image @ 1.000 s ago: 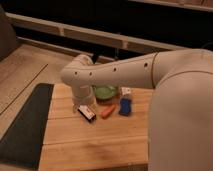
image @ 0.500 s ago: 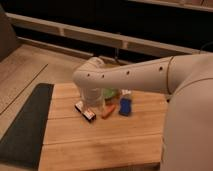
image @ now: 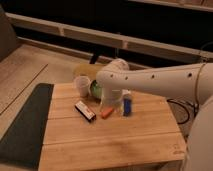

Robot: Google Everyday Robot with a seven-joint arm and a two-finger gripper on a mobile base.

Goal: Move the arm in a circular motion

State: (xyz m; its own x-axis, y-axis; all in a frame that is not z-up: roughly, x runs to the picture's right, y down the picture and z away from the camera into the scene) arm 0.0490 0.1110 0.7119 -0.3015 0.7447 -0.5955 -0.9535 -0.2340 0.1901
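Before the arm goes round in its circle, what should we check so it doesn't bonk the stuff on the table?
1. Arm reaches in from the right, over the table: ok.
2. Pincer height: it hangs high at the arm's end, well above the orange thing: ok.
3. Cup stands upright, just left of the arm: ok, but close.
4. Blue thing sits well below the arm's end: ok.
5. Is the pincer holding anything: no.
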